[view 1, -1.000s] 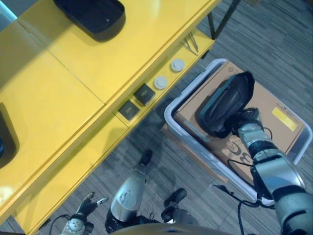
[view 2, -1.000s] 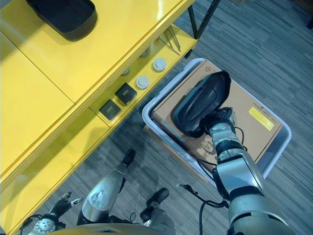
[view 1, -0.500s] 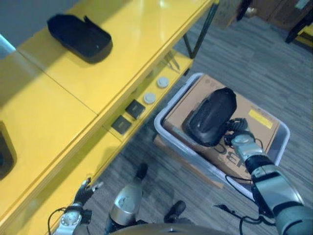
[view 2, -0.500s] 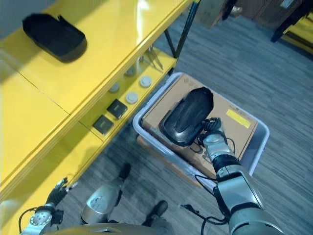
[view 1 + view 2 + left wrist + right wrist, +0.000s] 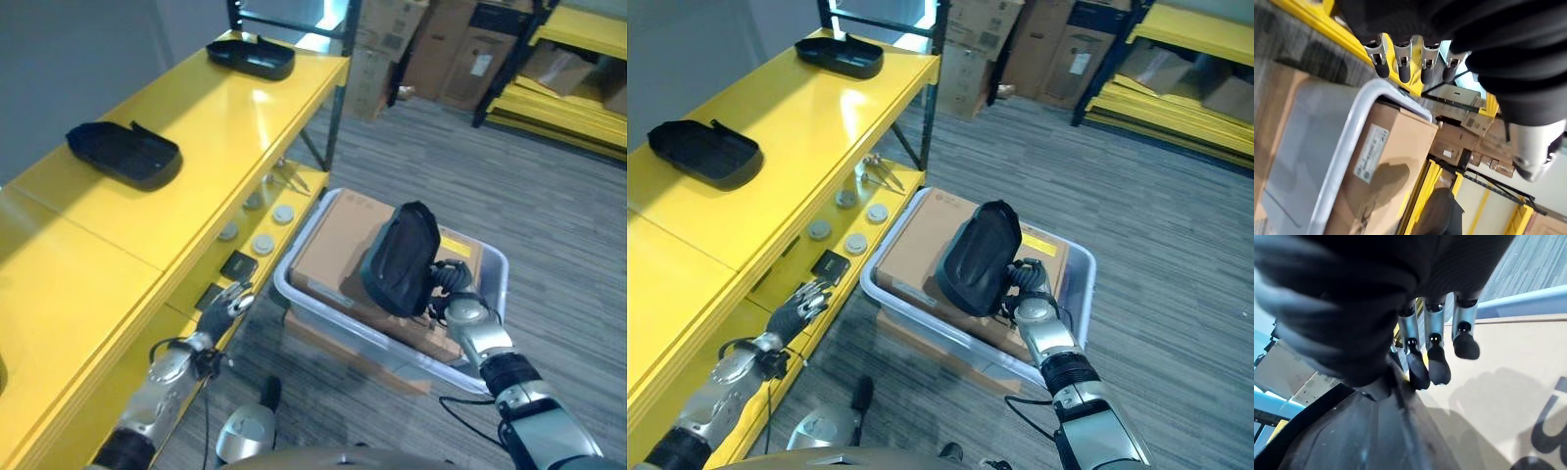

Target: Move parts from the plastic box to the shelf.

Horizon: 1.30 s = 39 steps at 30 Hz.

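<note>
At frame centre we see our right hand (image 5: 1031,297) gripping a glossy black moulded part (image 5: 400,258) over the box (image 5: 294,294); our left hand (image 5: 801,302) is open, lower left.

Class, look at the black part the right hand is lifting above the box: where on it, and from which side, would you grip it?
Grip the black part by its right-hand rim, from the right, as the right hand does. It stands tilted on end over the cardboard box, a long shell, so that right-hand edge is likely the easiest reach.
</note>
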{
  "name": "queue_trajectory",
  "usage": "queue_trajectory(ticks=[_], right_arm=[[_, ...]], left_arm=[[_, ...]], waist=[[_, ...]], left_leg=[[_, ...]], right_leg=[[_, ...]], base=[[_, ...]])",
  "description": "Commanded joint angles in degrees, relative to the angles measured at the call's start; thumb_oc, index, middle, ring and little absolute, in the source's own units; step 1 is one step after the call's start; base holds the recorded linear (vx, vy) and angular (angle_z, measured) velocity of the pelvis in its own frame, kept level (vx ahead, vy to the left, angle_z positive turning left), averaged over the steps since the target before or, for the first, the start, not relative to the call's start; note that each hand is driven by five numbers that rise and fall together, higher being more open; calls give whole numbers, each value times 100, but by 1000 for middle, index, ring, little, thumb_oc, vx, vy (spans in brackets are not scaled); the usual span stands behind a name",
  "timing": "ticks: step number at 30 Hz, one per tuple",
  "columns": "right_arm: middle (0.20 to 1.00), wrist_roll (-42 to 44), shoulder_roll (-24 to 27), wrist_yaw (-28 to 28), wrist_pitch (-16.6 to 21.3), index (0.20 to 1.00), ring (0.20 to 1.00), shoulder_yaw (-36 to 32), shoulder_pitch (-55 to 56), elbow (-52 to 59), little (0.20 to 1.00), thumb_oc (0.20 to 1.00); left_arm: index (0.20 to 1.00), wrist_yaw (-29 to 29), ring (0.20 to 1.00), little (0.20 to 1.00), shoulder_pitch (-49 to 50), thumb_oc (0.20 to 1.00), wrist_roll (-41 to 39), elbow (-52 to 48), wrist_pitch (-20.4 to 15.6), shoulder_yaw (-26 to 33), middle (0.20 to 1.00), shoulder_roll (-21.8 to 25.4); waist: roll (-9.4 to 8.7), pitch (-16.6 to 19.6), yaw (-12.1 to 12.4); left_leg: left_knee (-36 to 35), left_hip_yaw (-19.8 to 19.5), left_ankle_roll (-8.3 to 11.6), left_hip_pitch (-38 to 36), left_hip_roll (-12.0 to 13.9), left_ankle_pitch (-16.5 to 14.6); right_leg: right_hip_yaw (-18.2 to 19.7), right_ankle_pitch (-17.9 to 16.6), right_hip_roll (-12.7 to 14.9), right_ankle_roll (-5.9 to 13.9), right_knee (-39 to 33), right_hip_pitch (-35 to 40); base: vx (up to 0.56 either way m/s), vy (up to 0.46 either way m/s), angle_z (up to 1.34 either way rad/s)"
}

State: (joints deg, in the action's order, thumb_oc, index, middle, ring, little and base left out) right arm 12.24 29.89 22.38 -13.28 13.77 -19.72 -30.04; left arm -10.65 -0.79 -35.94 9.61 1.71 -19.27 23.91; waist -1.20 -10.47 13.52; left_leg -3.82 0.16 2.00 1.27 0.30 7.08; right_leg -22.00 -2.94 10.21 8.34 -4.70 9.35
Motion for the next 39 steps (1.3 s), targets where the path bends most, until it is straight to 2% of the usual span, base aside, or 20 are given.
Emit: queue_trajectory(ticks=[1, 5, 9, 12, 17, 19, 22, 31, 36, 39], right_arm=[[200, -229, 307, -163, 259, 200, 200, 266, -457, 282, 200, 200], [200, -190, 155, -317, 80, 200, 200, 513, -749, 423, 200, 200], [200, -202, -178, -389, 107, 200, 200, 776, -1009, 328, 200, 200], [200, -202, -335, -458, 145, 200, 200, 921, -1147, 274, 200, 200], [200, -245, -554, -631, 67, 200, 200, 1235, -1532, 169, 200, 200], [200, -291, -641, -738, 3, 200, 200, 1403, -1704, 126, 200, 200], [200, -387, -741, -859, -46, 200, 200, 1573, -1846, 101, 200, 200], [200, -401, -809, -919, -196, 200, 200, 1768, -2058, -18, 200, 200], [200, -408, -765, -934, -210, 200, 200, 1860, -2073, -154, 200, 200], [200, -362, -770, -913, -218, 200, 200, 1896, -2082, -186, 200, 200]], left_arm=[[1000, 264, 1000, 1000, -721, 1000, -284, 282, 361, -492, 1000, -241], [1000, 590, 1000, 1000, -1503, 1000, -479, 617, 410, -687, 1000, -527], [1000, 869, 1000, 1000, -2253, 1000, -837, 798, 558, -794, 1000, -930], [1000, 903, 1000, 1000, -2546, 1000, -698, 855, 669, -898, 1000, -1093], [1000, 1181, 1000, 1000, -3024, 1000, -494, 1031, 1027, -1223, 1000, -1310], [1000, 1280, 1000, 1000, -3197, 1000, -416, 1079, 1346, -1359, 1000, -1389], [1000, 1511, 1000, 1000, -3375, 1000, -376, 1145, 1756, -1491, 1000, -1434], [1000, 1983, 1000, 1000, -3513, 1000, -177, 1701, 2344, -1508, 1000, -1386], [1000, 1938, 1000, 1000, -3379, 1000, -169, 2167, 2487, -1399, 1000, -1338], [1000, 1860, 1000, 1000, -3346, 1000, -170, 2281, 2382, -1374, 1000, -1337]], waist=[[93, 513, -34], [98, 589, -282], [114, 665, -483], [120, 696, -560], [130, 764, -669], [142, 797, -709], [160, 816, -738], [191, 868, -718], [202, 877, -663], [201, 872, -640]], left_leg=[[-26, 218, 204, -275, 498, -481], [-43, 382, 226, -364, 552, -485], [-50, 517, 238, -461, 599, -494], [-48, 553, 245, -500, 620, -497], [-31, 598, 261, -549, 635, -512], [-29, 627, 262, -579, 639, -519], [-18, 640, 253, -607, 628, -531], [-26, 617, 252, -627, 600, -549], [-34, 584, 251, -622, 591, -539], [-35, 568, 253, -620, 580, -536]], right_leg=[[132, -80, 151, 291, 92, -344], [276, -98, 131, 299, 57, -356], [388, -107, 119, 305, 53, -357], [423, -108, 115, 308, 66, -359], [493, -91, 103, 317, 99, -372], [522, -81, 95, 313, 102, -364], [555, -73, 89, 315, 115, -359], [552, -95, 97, 345, 62, -338], [513, -114, 112, 358, 45, -329], [494, -124, 122, 368, 41, -323]], base=[[37, -18, -33], [28, -5, -22], [35, -5, -20], [27, -7, -13], [29, -5, -7], [44, 7, -14], [26, 4, -7], [0, -1, -2], [-5, -4, 1], [-2, -3, 1]])
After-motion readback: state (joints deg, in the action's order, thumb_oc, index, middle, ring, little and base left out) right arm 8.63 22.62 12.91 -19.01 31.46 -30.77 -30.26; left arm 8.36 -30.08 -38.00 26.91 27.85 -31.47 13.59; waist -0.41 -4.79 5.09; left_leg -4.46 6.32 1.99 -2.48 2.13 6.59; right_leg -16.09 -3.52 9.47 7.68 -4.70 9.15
